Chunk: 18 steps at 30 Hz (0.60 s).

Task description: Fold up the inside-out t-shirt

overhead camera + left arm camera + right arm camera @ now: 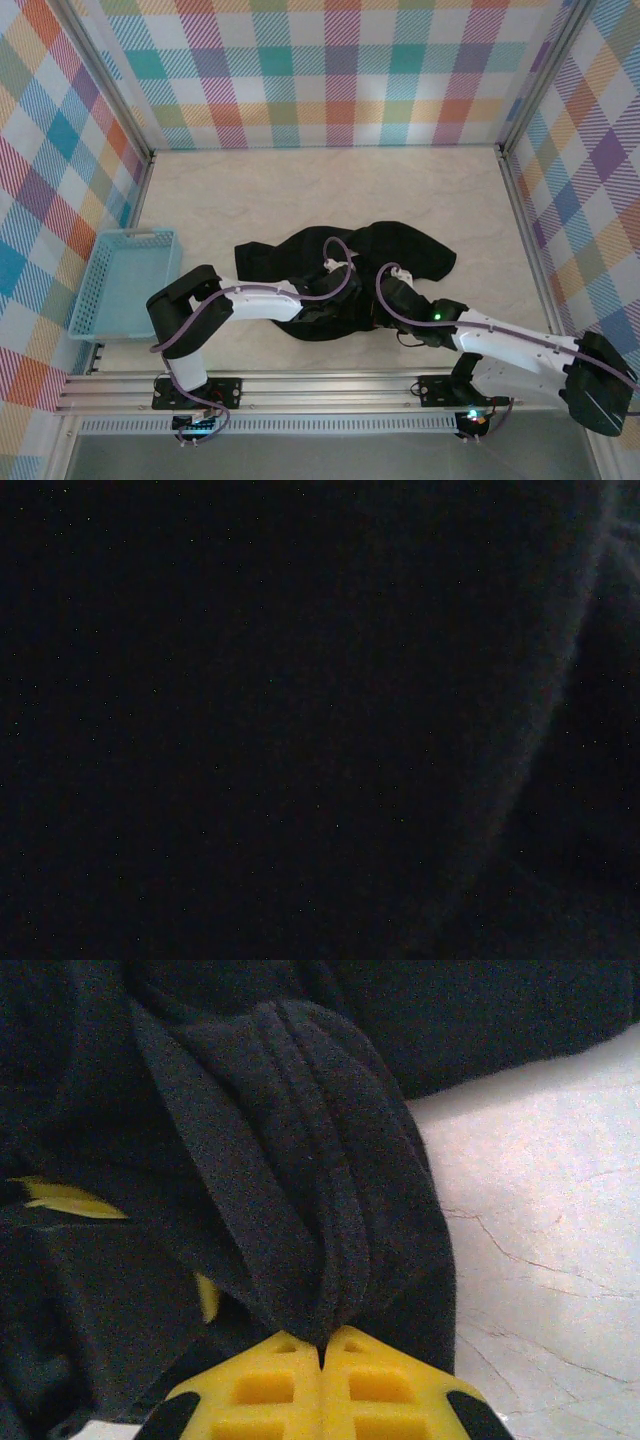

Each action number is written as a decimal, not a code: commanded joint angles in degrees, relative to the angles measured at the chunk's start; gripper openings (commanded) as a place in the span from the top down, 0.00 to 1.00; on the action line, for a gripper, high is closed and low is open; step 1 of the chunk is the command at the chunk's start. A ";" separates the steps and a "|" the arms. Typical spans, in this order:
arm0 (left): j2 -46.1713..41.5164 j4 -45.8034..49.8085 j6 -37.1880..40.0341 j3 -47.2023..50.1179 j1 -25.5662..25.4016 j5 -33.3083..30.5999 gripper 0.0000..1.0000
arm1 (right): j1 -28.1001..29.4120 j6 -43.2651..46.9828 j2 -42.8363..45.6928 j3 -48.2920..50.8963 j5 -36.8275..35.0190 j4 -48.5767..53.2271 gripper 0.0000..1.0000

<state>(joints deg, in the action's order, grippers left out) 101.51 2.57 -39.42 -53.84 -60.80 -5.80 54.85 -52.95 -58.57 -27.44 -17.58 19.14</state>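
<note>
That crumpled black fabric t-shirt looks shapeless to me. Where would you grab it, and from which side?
Probably at the near edge of the black fabric t-shirt, by a bunched ridge, coming in low from the near side, as the right gripper does: it is shut on a thick gathered fold there. Such ridges stand up off the pale table, while flat cloth offers nothing to pinch.

Open table beyond t-shirt (rumpled heap), basket blocking left edge

Left fingers lost among black t-shirt folds; right fingers cropped by the lower edge.
</note>
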 commanded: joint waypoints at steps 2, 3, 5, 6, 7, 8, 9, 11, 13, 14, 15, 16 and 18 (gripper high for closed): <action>-2.02 3.22 0.96 -1.22 -1.44 -3.37 0.87 | 0.34 -3.20 -3.05 -1.11 -1.84 2.11 1.00; -2.57 3.92 1.24 -1.41 -1.88 -4.28 0.90 | 0.34 -3.14 -3.39 -1.20 -1.96 2.09 1.00; -3.69 5.13 1.88 -1.61 -2.71 -5.66 0.95 | 0.35 -2.65 -3.53 -1.28 -1.78 1.62 1.00; -4.56 5.50 1.89 -1.55 -3.09 -6.23 0.96 | 0.34 -2.26 -3.55 -1.38 -1.67 1.41 1.00; -5.46 5.21 1.85 -1.16 -3.34 -6.33 0.99 | 0.34 -1.82 -3.41 -1.46 -1.58 1.34 1.00; -6.47 4.33 1.61 -0.34 -3.52 -6.03 0.99 | 0.35 -1.43 -3.42 -1.70 -1.55 1.43 1.00; -7.65 3.14 1.41 0.69 -3.70 -5.83 0.99 | 0.34 -1.09 -3.53 -2.04 -1.73 1.87 1.00; -10.02 2.10 1.10 2.16 -4.32 -6.21 0.99 | 0.30 -0.35 -3.85 -2.67 -2.09 2.51 1.00; -12.18 2.33 1.12 2.78 -4.90 -6.84 0.99 | 0.34 0.59 -4.17 -3.48 -2.09 2.74 1.00; -12.98 2.49 1.19 3.03 -5.02 -7.01 1.00 | 0.35 0.95 -4.27 -3.73 -2.01 2.68 1.00; -13.66 3.04 1.13 3.13 -5.03 -7.26 1.00 | 0.32 1.30 -4.42 -3.99 -1.94 2.51 1.00; -14.18 3.61 1.03 3.32 -5.03 -7.70 1.00 | 0.30 1.59 -4.52 -4.26 -1.72 2.29 1.00; -15.37 4.09 1.10 3.80 -5.03 -8.18 1.00 | 0.39 1.92 -4.76 -4.84 -1.75 2.13 0.99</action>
<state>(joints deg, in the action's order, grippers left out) 88.49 5.82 -38.33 -51.16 -65.52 -11.66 54.85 -52.75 -62.76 -30.28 -18.65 20.45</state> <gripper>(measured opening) 0.050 0.065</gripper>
